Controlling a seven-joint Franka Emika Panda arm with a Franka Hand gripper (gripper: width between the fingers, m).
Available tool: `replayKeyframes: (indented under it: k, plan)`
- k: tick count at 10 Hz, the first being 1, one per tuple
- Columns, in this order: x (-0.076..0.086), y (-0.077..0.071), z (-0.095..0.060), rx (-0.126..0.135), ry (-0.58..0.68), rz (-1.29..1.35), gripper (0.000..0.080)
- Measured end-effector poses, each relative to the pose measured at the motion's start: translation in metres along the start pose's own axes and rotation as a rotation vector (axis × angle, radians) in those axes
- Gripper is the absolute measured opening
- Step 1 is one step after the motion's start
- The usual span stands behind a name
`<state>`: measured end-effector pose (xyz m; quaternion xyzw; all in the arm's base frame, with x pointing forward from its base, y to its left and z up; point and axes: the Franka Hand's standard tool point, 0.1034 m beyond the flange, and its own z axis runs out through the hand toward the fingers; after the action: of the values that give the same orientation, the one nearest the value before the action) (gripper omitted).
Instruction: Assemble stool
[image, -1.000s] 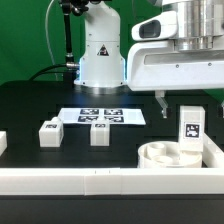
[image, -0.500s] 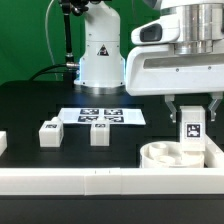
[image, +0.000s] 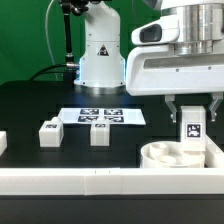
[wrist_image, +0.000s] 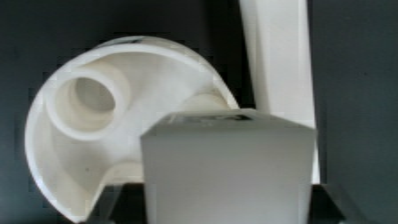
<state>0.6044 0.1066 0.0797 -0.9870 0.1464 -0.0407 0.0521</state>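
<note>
The round white seat (image: 163, 156) lies at the exterior view's right, just behind the front rail; the wrist view shows it as a hollowed disc (wrist_image: 103, 108). An upright white leg (image: 190, 128) with a black-and-white tag stands at the seat's far right edge. Whether it rests on the seat or just behind it I cannot tell. My gripper (image: 190, 115) is shut on this leg, one finger on each side. From the wrist the leg (wrist_image: 228, 160) fills the space between the dark fingers (wrist_image: 125, 203). Two more legs (image: 48, 133) (image: 99, 133) lie loose on the black table.
The marker board (image: 100, 116) lies flat behind the two loose legs. A long white border rail (image: 90, 181) runs along the front, with a side rail (wrist_image: 276, 55) next to the seat. The arm's white base (image: 100, 50) stands at the back.
One second ago the fingers stood wide apart around the upright leg; they have since closed on it. Nothing has moved over the last half second.
</note>
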Motion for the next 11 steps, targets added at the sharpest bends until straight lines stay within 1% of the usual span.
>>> replayKeyframes:
  k: [1,3,4,5,8,9,11]
  plan:
    - [-0.001,0.000,0.000,0.006,-0.002,0.089,0.0337]
    - [-0.001,-0.003,0.001,0.035,-0.004,0.339,0.0337]
    - [-0.002,-0.006,0.001,0.040,0.001,0.415,0.0337]
    - [-0.003,-0.010,0.001,0.053,0.003,0.557,0.0337]
    - [-0.005,-0.013,0.002,0.069,0.002,0.900,0.0337]
    - [-0.005,-0.013,0.002,0.072,-0.001,0.957,0.0337]
    - [-0.006,-0.014,0.003,0.069,-0.015,1.165,0.0337]
